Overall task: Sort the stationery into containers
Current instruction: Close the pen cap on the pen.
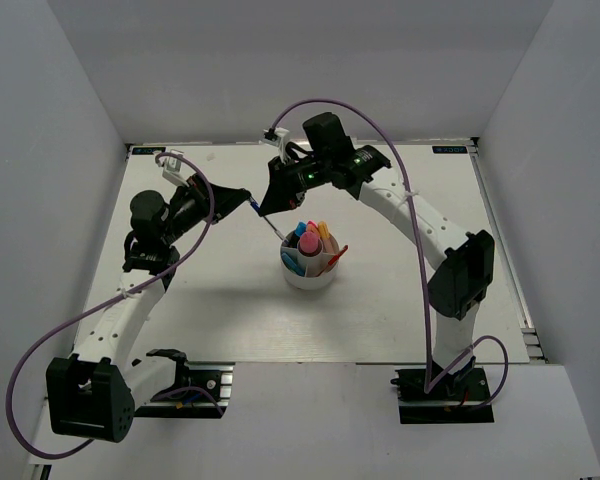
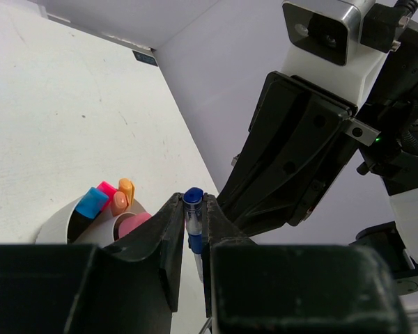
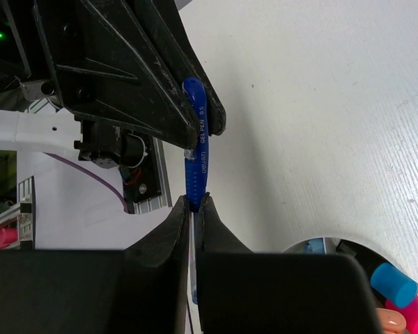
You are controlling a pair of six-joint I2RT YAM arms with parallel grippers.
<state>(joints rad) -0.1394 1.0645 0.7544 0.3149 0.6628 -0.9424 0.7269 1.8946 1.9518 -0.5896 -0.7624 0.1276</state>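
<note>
1. Table [image 1: 400,300]: white top, carries all items below.
2. R arm [image 1: 420,225], L arm [image 1: 130,300]: both reach to mid-table. Wrists meet just behind-left of the cup.
3. R gripper [image 3: 194,207]: jaws closed to a thin slit, pinching middle of blue pen [image 3: 197,149].
4. L gripper [image 2: 193,210]: jaws pinched on same pen at cap end. Its tips face R gripper's, v. near.
5. White cup [image 1: 308,277]: round, upright, approx. table centre, part-filled.
6. Blue pen: held betw. both grippers, tilted, outside the cup. Thin tip end sits near cup's back-left rim in top view.
7. In cup, caps up: blue highlighter [image 1: 292,264], pink highlighter [image 1: 307,243], orange highlighter [image 1: 323,233]. Thin red pen [image 1: 338,254] leans at right rim. Which compartment each is in: can't tell.
</note>
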